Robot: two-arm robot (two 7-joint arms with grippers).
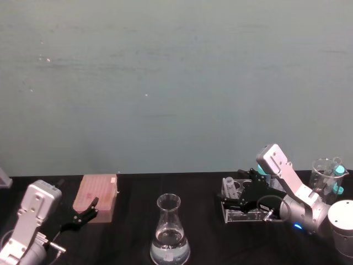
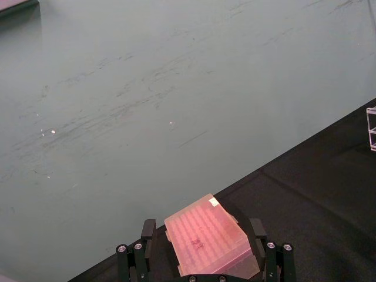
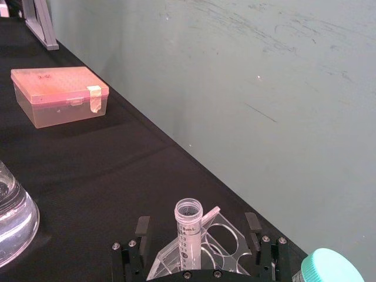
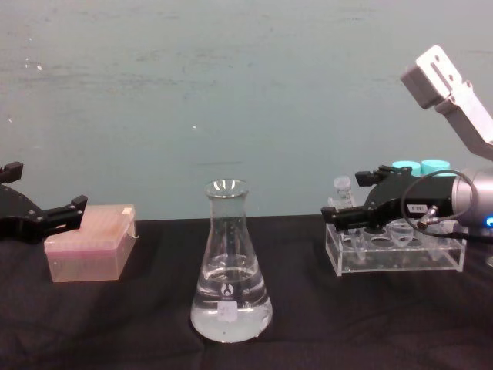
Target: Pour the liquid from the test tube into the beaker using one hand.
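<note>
Black table carries everything. The beaker stands near the centre, a conical glass flask with a wide base and narrow neck. It is rigid, breakable and steady on its foot, and clear liquid lies low in its base. A pink box sits at the far left, with the left end effector idle just beside it, fingers apart.

At the right a clear rack holds the test tube upright in its left-end hole, with teal-capped tubes farther right. The right end effector straddles the tube with its fingers spread, one on each side, apart from the plastic.

The tube looks light, stiff and smooth, so it is likely to slip or twist under a loose pinch. The best hold is probably on the graduated wall below the rim, leaving the mouth free. Its mouth is open, with no lid in the way of the pour.

The right wrist view gives the clearance between fingers and tube and the open mouth. The chest view gives the side-on height of the tube's top against the flask's neck. The head view shows that the flask stands nearer than the rack and well apart from it. How much the tube holds is too small to tell.
</note>
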